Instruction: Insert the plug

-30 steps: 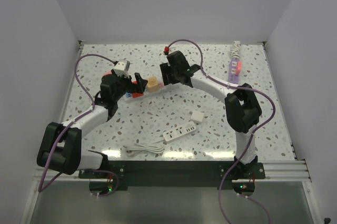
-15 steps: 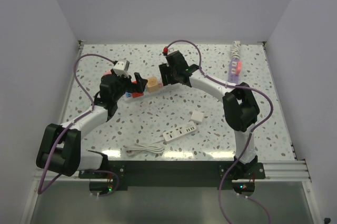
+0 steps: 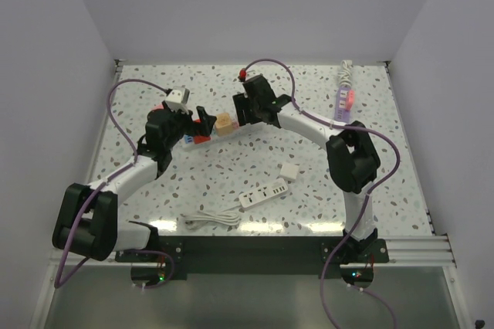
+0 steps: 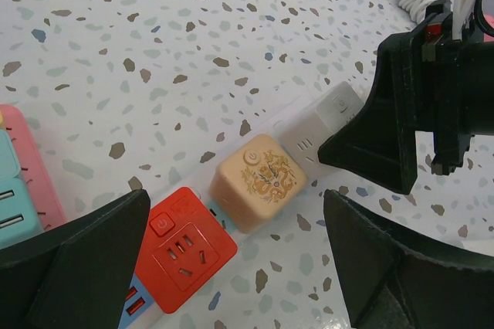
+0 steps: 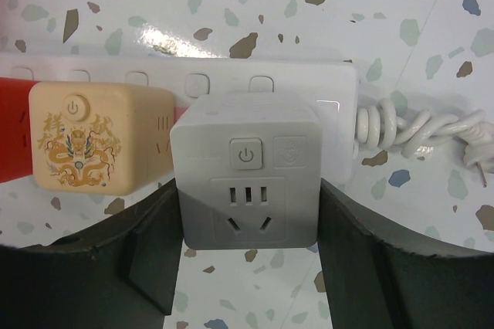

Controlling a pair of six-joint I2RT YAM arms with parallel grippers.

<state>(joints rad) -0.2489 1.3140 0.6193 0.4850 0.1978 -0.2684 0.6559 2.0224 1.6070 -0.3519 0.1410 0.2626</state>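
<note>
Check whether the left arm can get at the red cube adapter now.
Likely yes. The left arm holds its jaws open before the red cube adapter, nothing between; the right arm grips the white cube adapter farther along.

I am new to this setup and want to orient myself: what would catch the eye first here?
The right pincer clamps a grey cube on a white power strip at the table's middle back. Beside it sit a beige cube and a red cube, with the left pincer open near them.

A white power strip (image 3: 262, 193) lies near a small white adapter (image 3: 289, 171) and bundled cable (image 3: 210, 219)
</note>
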